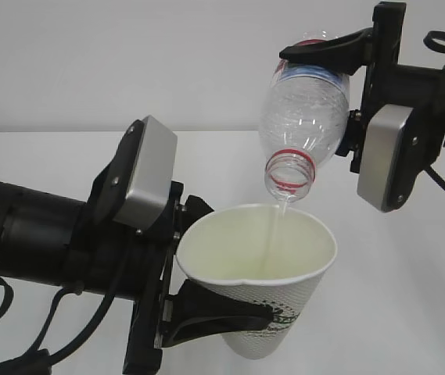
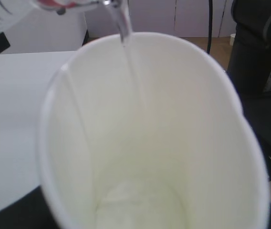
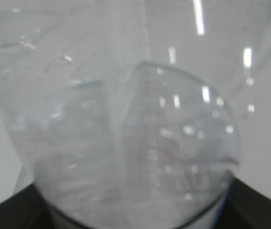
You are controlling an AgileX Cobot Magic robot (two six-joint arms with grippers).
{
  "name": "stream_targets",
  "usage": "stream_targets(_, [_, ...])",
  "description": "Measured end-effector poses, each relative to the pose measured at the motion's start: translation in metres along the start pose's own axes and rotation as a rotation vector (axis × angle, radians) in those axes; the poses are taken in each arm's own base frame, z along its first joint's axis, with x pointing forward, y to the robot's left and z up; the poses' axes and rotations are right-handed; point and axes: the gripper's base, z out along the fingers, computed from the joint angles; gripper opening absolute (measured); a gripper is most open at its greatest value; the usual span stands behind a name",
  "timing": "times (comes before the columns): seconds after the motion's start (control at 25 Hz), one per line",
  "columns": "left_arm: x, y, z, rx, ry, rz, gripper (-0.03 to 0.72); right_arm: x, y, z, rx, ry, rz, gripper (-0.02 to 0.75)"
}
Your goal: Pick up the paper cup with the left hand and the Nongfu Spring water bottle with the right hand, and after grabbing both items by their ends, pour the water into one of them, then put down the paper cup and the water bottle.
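My left gripper [image 1: 238,262] is shut on the lower part of the white paper cup [image 1: 285,312], which it holds above the table, slightly tilted with its mouth up. My right gripper [image 1: 335,94] is shut on the base end of the clear Nongfu Spring water bottle [image 1: 304,117], which is tipped mouth-down over the cup. A thin stream of water [image 1: 277,223] falls from the red-ringed neck into the cup. In the left wrist view the cup's inside [image 2: 187,124] fills the frame, the stream of water [image 2: 125,33] enters at the top, and a little water lies at the bottom. The bottle [image 3: 125,119] fills the right wrist view.
A white table [image 1: 410,297] lies under both arms, with a plain white wall behind. In the left wrist view, dark equipment [image 2: 261,57] stands to the right beyond the table [image 2: 11,119].
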Motion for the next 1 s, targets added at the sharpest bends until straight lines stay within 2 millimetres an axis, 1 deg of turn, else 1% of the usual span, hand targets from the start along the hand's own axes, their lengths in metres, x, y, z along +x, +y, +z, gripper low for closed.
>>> stream_targets(1.0, [-0.0014, -0.0017, 0.0000, 0.019, -0.016, 0.003, 0.459, 0.0000, -0.0002, 0.0000, 0.002, 0.000, 0.001, 0.483])
